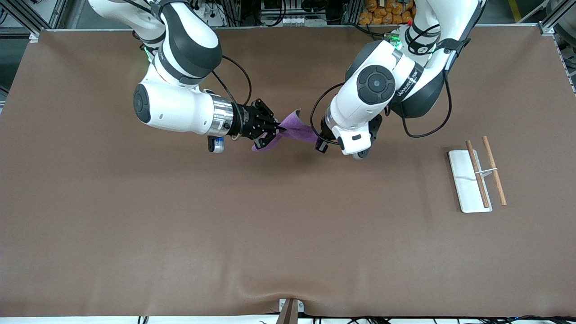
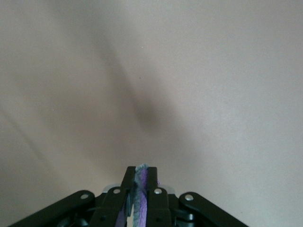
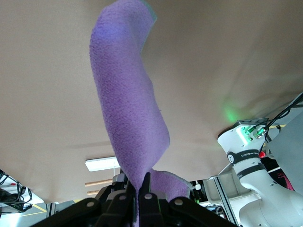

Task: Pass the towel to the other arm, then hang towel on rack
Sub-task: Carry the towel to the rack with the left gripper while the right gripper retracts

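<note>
Both pincers are on the towel (image 1: 294,129), held up over the counter (image 1: 180,225) mid-table, well apart from the rack (image 1: 477,175). The right pincer (image 1: 270,130) is clamped tight on one end, purple fleece squeezed between its fingers (image 3: 142,194) and rising out of them in a twisted band. The left pincer (image 1: 320,143) has its fingers (image 2: 152,189) drawn in narrow, a thin edge of the cloth sandwiched between them. The rack stands bare on the counter toward the left arm's end, nothing on its two wooden rods (image 1: 478,177).
</note>
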You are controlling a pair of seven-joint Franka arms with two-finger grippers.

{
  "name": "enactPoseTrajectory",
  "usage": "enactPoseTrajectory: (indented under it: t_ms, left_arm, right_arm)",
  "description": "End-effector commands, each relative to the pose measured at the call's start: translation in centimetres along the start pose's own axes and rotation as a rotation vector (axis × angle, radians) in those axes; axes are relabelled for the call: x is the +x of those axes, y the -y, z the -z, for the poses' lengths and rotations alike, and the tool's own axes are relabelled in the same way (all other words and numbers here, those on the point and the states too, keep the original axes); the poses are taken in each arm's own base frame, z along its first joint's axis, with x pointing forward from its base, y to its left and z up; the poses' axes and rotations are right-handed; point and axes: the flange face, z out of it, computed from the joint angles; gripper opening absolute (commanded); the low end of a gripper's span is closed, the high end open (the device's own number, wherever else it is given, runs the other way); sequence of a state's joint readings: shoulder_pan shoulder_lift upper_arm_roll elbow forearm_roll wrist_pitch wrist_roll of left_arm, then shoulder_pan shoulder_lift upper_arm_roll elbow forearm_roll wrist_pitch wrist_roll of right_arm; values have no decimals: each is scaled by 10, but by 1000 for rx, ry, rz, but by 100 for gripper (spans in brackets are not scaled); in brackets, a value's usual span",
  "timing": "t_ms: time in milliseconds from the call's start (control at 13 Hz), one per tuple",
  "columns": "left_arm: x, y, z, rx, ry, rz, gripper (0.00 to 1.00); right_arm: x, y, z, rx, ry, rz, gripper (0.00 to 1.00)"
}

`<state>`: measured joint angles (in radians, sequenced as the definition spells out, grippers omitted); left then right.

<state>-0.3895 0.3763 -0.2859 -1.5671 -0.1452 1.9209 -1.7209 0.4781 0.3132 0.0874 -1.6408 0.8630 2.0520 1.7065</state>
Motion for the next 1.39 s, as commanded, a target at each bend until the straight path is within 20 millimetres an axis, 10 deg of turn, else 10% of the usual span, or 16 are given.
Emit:
enactPoseTrajectory:
  t_ms: [0,232,309,386,463,1004,1312]
  left_arm:
    - [-2,-6,-1,-5,-9,8,4]
    - [3,-7,13,-27,-10,-7,0]
    - [6,-12,31,-64,-8,-9,0]
    - [6,-13,42,-73,-8,-44,0]
    - [14,-12,51,-81,-12,-68,0]
    - [98,-1,74,11,-25,-231,0]
    - [177,18,90,105,-54,-401,0]
  right_arm:
    - [-8,3,-1,1,18,-15,0]
    - [-7,3,1,-2,20,-17,9]
    - [-8,2,0,-3,19,-17,46]
    - [-8,2,0,-3,18,-15,59]
    - [-6,2,0,-6,19,-21,100]
    - [-1,5,17,-2,7,-5,100]
    - [15,9,72,-8,19,69,100]
